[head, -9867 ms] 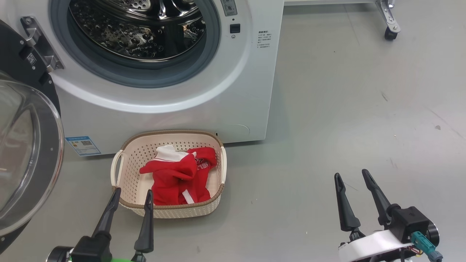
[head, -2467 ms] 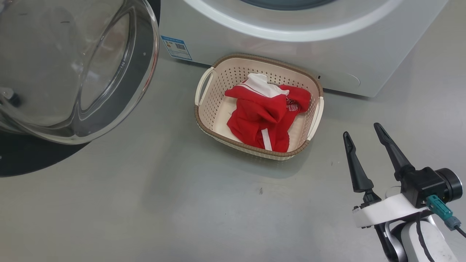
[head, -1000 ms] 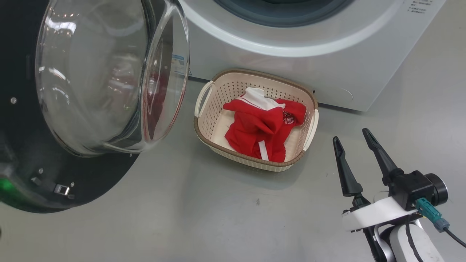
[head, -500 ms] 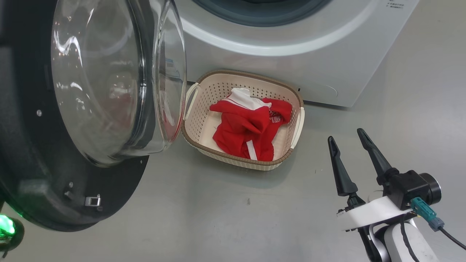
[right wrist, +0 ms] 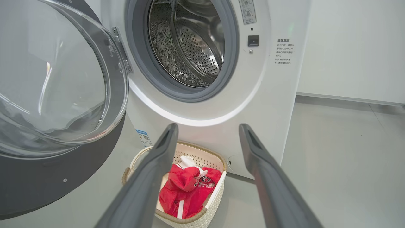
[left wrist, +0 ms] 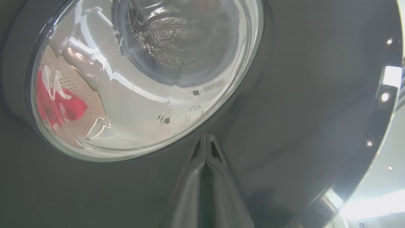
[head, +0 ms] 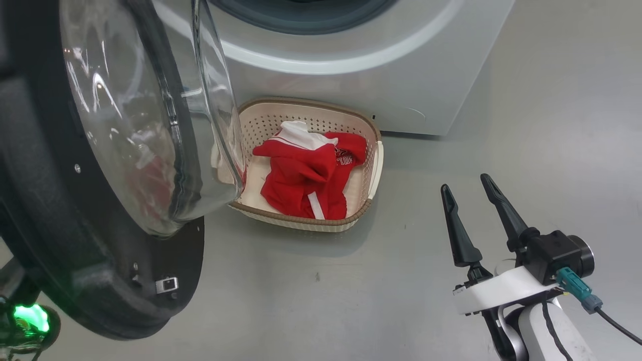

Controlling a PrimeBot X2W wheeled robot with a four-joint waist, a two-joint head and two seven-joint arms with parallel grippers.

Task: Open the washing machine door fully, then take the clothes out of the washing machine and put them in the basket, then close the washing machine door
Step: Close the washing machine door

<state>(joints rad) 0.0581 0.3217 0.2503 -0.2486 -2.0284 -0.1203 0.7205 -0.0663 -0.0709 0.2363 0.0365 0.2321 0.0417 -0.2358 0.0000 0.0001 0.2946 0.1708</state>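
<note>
Large white front-loading washing machine (head: 351, 75) far centre. Big round glossy black door (head: 75, 260) with clear glass bowl partly open at left, bowl hiding left end of cream perforated brown-rimmed basket (head: 311, 223) on grey floor (head: 451, 125) just before machine. Bright red white-striped clothes (head: 301, 175) in basket. Left gripper (left wrist: 205, 139) closed tight, empty, at door's black outer face; contact unclear. Right gripper (head: 465, 182) spread wide, empty, near right.

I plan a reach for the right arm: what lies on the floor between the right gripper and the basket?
Nothing: the head view shows bare grey floor between the right gripper and the basket.
</note>
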